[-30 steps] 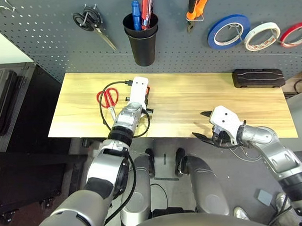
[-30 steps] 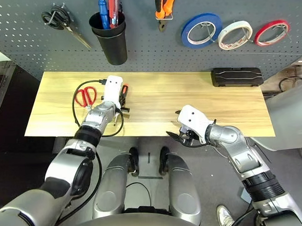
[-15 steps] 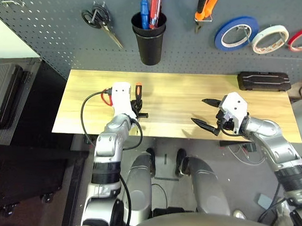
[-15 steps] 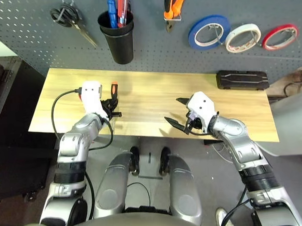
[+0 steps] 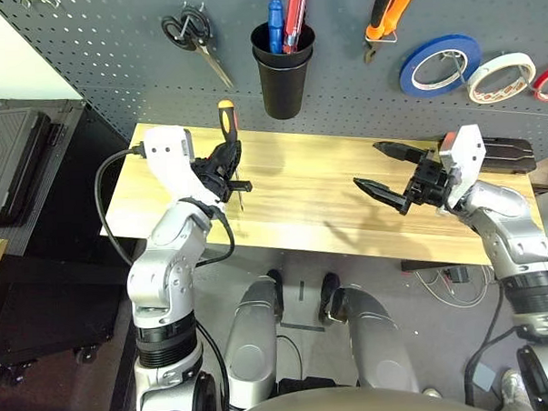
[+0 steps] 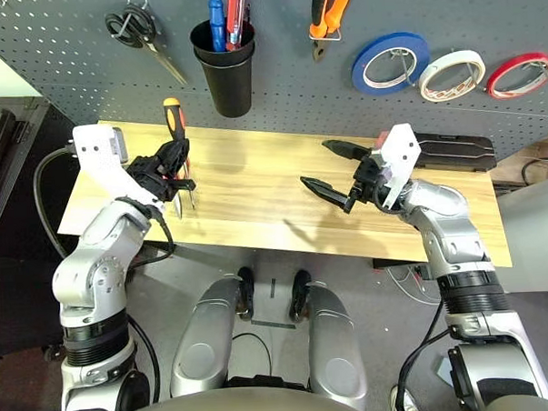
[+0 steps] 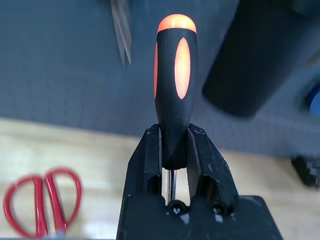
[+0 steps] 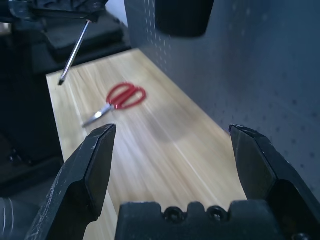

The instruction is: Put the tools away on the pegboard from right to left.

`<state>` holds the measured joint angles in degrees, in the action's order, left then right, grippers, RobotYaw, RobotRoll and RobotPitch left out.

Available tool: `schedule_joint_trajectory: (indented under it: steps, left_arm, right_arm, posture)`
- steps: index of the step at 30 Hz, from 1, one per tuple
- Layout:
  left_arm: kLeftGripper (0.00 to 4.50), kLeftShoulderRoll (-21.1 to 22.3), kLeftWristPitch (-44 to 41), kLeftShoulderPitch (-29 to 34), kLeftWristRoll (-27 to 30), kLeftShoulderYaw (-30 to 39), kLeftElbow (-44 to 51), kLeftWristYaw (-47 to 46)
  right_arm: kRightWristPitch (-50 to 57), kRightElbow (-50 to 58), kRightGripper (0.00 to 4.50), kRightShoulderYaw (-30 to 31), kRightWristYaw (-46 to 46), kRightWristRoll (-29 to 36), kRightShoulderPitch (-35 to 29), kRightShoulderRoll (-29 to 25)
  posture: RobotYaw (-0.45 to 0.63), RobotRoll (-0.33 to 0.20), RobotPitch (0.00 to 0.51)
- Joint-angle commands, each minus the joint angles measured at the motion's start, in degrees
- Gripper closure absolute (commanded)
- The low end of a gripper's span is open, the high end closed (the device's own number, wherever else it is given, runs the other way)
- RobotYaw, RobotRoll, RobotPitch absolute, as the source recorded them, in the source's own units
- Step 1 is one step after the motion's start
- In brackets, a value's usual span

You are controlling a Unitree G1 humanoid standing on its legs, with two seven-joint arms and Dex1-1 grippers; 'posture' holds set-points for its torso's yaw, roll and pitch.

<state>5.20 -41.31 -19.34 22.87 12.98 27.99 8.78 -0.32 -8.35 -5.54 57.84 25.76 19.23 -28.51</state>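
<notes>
The left hand is raised above the left part of the wooden worktop, its forearm bent up from the elbow, and it is clenched on the orange-and-black-handled screwdriver, gripping the base of the handle. The tool stands nearly upright, handle up and thin shaft pointing down, clear of the wood. The right hand is lifted over the right part of the worktop, pointing leftward across it, its two black fingers spread wide with nothing between them. The red-handled scissors lie flat on the worktop. On the pegboard hang the orange-and-black-handled pliers and, right of a blue roll, the cream-white tape roll; a black cup holds pens.
</notes>
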Motion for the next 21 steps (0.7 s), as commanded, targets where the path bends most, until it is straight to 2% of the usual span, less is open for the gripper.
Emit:
schedule_joint_trajectory:
  steps: [1, 9, 21]
  left_arm:
    - [3.97, 0.70, -0.94, -1.48, 2.79, 1.67, 2.38, -1.18]
    - [3.97, 3.57, -1.04, -5.62, 5.33, 3.08, 0.82, -2.03]
    - [3.97, 5.76, 0.22, -12.57, 6.85, 4.36, -2.41, -2.62]
  right_arm:
    - [-0.42, 1.42, 0.00, -2.84, 1.17, 3.21, -0.15, -0.17]
    - [-2.81, 2.35, 0.00, -7.61, 1.17, 9.01, 0.66, 2.94]
    - [-3.83, 2.47, 0.00, -9.22, 1.83, 11.02, 0.77, 3.48]
  posture:
    - [0.24, 0.000, 0.216]
    - [0.22, 0.000, 0.207]
    - [0.21, 0.000, 0.198]
